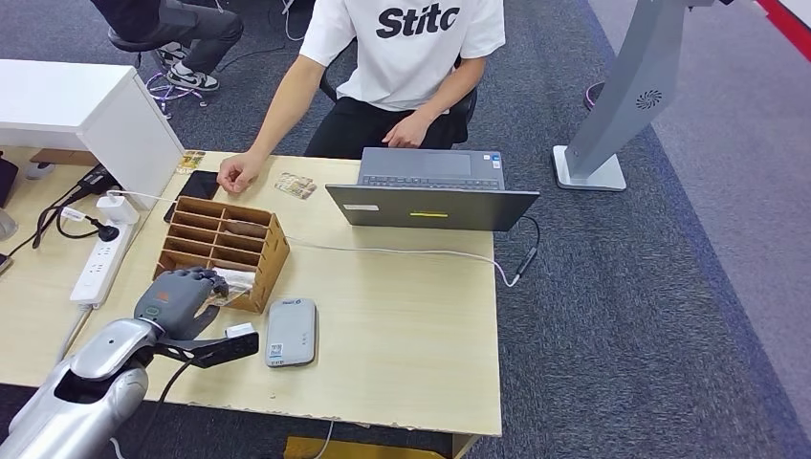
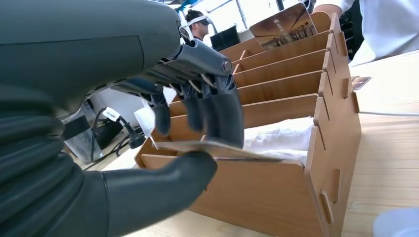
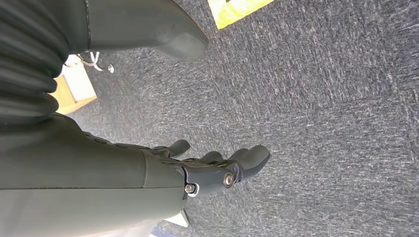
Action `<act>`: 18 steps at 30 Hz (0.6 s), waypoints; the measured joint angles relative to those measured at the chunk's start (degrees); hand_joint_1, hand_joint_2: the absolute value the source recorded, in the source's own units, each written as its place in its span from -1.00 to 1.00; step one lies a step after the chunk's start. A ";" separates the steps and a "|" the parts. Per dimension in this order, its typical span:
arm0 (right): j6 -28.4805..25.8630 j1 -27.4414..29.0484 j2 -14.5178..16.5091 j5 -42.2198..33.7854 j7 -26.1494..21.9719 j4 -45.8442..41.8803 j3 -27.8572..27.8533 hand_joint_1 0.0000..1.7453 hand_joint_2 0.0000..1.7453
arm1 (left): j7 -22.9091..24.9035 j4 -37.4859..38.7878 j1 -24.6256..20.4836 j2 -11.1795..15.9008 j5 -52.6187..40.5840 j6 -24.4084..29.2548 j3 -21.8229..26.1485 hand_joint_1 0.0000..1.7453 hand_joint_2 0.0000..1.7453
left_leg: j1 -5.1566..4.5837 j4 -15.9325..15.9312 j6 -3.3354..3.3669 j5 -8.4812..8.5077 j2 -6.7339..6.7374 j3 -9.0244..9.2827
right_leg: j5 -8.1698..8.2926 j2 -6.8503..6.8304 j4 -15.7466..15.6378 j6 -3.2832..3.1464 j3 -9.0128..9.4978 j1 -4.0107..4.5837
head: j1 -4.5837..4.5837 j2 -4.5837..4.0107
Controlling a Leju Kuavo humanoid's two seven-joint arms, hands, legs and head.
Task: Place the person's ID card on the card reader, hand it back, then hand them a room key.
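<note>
left hand [image 1: 182, 295] sits at the near end of the wooden card rack [image 1: 222, 251], around 8 o'clock on the desk [image 1: 402, 325]. left wrist view: thumb under, fingers [image 2: 217, 111] on top, pinching a thin flat card [image 2: 217, 147] at the rack's nearest slot. that slot also has white paper or cloth [image 2: 281, 137] in it. cannot tell if the card is the id or a room key.

card reader [image 1: 291, 332], small grey box, lies flat on the desk just at 3 o'clock of the left hand, apart from the rack. another card [image 2: 284, 24] stands in a far slot of the rack, brownish printed face. loose card [image 1: 295, 185] lies on the desk at 12 o'clock, just beside the person's hand [image 1: 237, 174].

person in a white t-shirt [image 1: 406, 48] sits across the desk, one hand resting on the desk edge near the rack's far side. open laptop [image 1: 430, 191] at 1 o'clock, cable running off it across the desk. power strip [image 1: 103, 256] at 9 o'clock.

right hand [image 3: 217, 170] hangs over grey carpet [image 3: 321, 123], holding nothing, fingers loosely curved and spread from the thumb.
</note>
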 joint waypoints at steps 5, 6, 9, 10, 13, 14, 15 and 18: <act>-0.01 0.02 0.01 0.06 0.02 0.00 -0.07 -1.00 1.00 | 0.00 0.17 -0.54 -0.18 -0.21 0.04 0.00 1.00 1.00 | 0.00 0.00 0.00 0.00 0.02 0.00 | 0.00 0.00 0.00 0.00 0.00 0.00 | -0.01 0.00; -0.01 0.03 0.01 0.06 0.02 0.00 -0.09 -1.00 1.00 | 0.00 0.21 -0.55 -0.19 -0.22 0.03 0.00 1.00 1.00 | 0.00 0.00 0.00 0.00 0.01 0.00 | 0.00 0.00 0.00 0.00 0.00 0.00 | 0.00 0.00; -0.01 0.01 0.01 0.07 0.04 0.00 -0.13 -1.00 1.00 | 0.00 0.36 -0.58 -0.22 -0.22 0.03 0.00 1.00 1.00 | 0.00 0.00 0.00 0.00 0.00 0.00 | 0.00 -0.01 0.00 0.00 0.00 0.00 | 0.00 0.00; -0.01 0.01 0.01 0.07 0.06 0.00 -0.14 -1.00 1.00 | 0.00 0.39 -0.59 -0.22 -0.21 0.03 0.00 1.00 1.00 | 0.00 0.00 0.00 0.00 0.00 0.00 | 0.00 -0.01 0.00 0.00 0.00 0.00 | 0.00 0.00; -0.01 0.02 0.01 0.08 0.09 0.00 -0.15 -1.00 1.00 | -0.01 0.43 -0.59 -0.24 -0.21 0.03 0.00 1.00 1.00 | 0.00 0.00 0.00 0.00 0.00 0.00 | 0.00 -0.01 0.00 0.00 0.00 0.00 | 0.00 0.00; -0.01 0.02 0.01 0.08 0.09 0.00 -0.16 -1.00 1.00 | -0.01 0.44 -0.60 -0.25 -0.21 0.03 0.00 1.00 1.00 | 0.00 0.00 0.00 0.00 0.00 0.00 | 0.00 0.00 0.00 0.00 0.00 0.00 | 0.00 0.00; -0.01 0.02 0.01 0.08 0.09 0.00 -0.16 -1.00 1.00 | -0.01 0.45 -0.60 -0.25 -0.21 0.03 0.00 1.00 1.00 | 0.00 0.00 0.00 0.00 0.00 0.00 | 0.00 -0.01 0.00 0.00 0.00 0.00 | 0.00 0.00; -0.01 0.02 0.01 0.08 0.09 0.00 -0.17 -1.00 1.00 | -0.01 0.49 -0.61 -0.26 -0.21 0.03 0.00 1.00 1.00 | 0.00 0.00 0.00 0.00 0.00 0.01 | 0.00 -0.01 0.00 0.00 0.00 0.00 | 0.00 0.00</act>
